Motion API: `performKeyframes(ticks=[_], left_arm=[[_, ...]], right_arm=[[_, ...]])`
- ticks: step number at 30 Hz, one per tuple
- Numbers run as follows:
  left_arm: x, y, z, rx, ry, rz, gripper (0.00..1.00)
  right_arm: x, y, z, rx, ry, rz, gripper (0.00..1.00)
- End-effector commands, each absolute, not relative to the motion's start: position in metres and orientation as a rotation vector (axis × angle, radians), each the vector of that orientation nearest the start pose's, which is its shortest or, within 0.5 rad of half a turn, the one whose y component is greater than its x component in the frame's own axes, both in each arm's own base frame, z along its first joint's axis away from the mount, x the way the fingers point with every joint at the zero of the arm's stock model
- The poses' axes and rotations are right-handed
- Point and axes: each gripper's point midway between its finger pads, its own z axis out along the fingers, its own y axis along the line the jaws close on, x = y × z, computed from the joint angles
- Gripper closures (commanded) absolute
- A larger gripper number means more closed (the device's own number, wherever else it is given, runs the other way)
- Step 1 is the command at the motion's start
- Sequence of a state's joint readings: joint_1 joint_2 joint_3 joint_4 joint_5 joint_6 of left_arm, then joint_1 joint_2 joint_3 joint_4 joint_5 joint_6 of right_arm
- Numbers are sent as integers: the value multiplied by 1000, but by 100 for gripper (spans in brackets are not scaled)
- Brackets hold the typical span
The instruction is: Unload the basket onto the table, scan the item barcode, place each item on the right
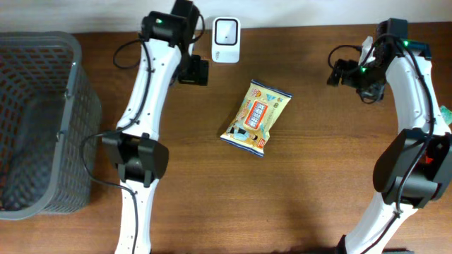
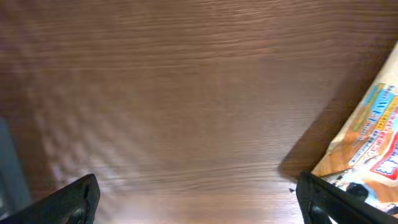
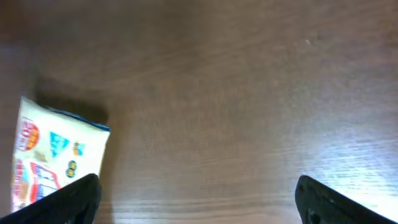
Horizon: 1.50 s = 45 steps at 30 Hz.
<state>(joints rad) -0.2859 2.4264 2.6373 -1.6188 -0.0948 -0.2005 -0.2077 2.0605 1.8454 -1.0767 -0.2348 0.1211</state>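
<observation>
The item, a yellow and orange snack packet (image 1: 256,117), lies flat on the wooden table near its middle, printed face up. A white barcode scanner (image 1: 226,31) stands at the table's back edge. My left gripper (image 1: 193,71) hovers left of the packet and just below the scanner, open and holding nothing. In the left wrist view the packet (image 2: 373,143) lies beside the right fingertip (image 2: 329,199). My right gripper (image 1: 337,73) hangs open and unloaded to the packet's right. The right wrist view has the packet (image 3: 50,155) at its left edge, above the left fingertip (image 3: 68,199).
A grey mesh basket (image 1: 42,120) fills the table's left side. Both arm bases stand near the front edge, with bare wood between them.
</observation>
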Motion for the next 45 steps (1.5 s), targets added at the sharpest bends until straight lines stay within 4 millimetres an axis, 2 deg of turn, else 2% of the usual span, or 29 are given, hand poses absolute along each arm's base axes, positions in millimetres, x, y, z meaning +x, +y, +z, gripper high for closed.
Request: performKeyframes(ticks=[1, 2, 3, 4, 6, 9, 11, 12, 14, 15, 16, 17, 18, 19, 20, 22, 23, 26, 27, 29, 32, 33, 38, 40, 41, 42, 43, 44, 45], left_arm=[[478, -91, 143, 46, 2970, 220, 1], [478, -85, 133, 19, 2999, 212, 1], [479, -81, 122, 3, 3028, 203, 1], [479, -79, 119, 1, 3034, 206, 1], [483, -81, 119, 1, 3018, 200, 1], [483, -81, 119, 1, 3018, 200, 1], [483, -81, 119, 1, 3018, 200, 1], [483, -81, 119, 1, 3018, 200, 1], [483, -81, 119, 1, 3018, 200, 1], [483, -81, 119, 1, 3018, 200, 1], [483, -81, 119, 1, 3018, 200, 1], [483, -81, 119, 1, 3018, 200, 1], [483, -81, 119, 1, 3018, 200, 1], [483, -81, 119, 1, 3018, 200, 1], [483, -81, 119, 1, 3018, 200, 1], [483, -81, 119, 1, 3018, 200, 1], [483, -81, 119, 1, 3018, 200, 1], [483, -81, 119, 1, 3018, 200, 1], [483, -81, 119, 1, 3018, 200, 1], [483, -81, 119, 1, 3018, 200, 1], [483, -81, 119, 1, 3018, 200, 1], [483, -81, 119, 1, 3018, 200, 1], [483, -81, 119, 1, 3018, 200, 1], [483, -81, 119, 1, 3018, 200, 1], [483, -81, 119, 1, 3018, 200, 1], [483, -81, 119, 1, 3018, 200, 1], [483, -81, 119, 1, 3018, 200, 1], [483, -81, 119, 1, 3018, 200, 1], [483, -81, 119, 1, 3018, 200, 1]], right_arm=[[459, -13, 129, 368, 2781, 681, 1], [457, 16, 142, 325, 2739, 910, 1], [455, 29, 139, 290, 2756, 914, 1], [450, 42, 129, 251, 2811, 852, 1], [426, 94, 93, 241, 2928, 879, 1], [425, 140, 56, 336, 2909, 909, 1], [413, 168, 36, 259, 2925, 878, 1], [409, 169, 28, 321, 2953, 786, 1], [404, 158, 13, 510, 2971, 470, 1], [402, 159, 10, 548, 2960, 394, 1], [400, 159, 7, 575, 2945, 317, 8], [397, 155, 2, 612, 2917, 196, 21], [393, 158, 0, 596, 2915, 163, 35], [391, 159, -1, 588, 2920, 162, 54], [389, 159, -1, 587, 2927, 156, 96], [391, 161, 3, 508, 2943, 180, 96], [395, 170, 16, 421, 2956, 283, 96], [411, 212, 105, 305, 2882, 988, 96], [409, 223, 145, 347, 2828, 1346, 96], [404, 219, 192, 511, 2722, 1844, 96], [397, 203, 239, 735, 2595, 2322, 96], [396, 198, 249, 759, 2562, 2418, 96], [397, 193, 254, 752, 2532, 2454, 96], [400, 193, 252, 678, 2522, 2412, 96], [406, 192, 242, 645, 2536, 2306, 96], [416, 189, 221, 611, 2574, 2092, 96], [429, 178, 191, 589, 2630, 1788, 96], [436, 171, 178, 576, 2650, 1639, 96], [445, 155, 156, 519, 2682, 1385, 96]])
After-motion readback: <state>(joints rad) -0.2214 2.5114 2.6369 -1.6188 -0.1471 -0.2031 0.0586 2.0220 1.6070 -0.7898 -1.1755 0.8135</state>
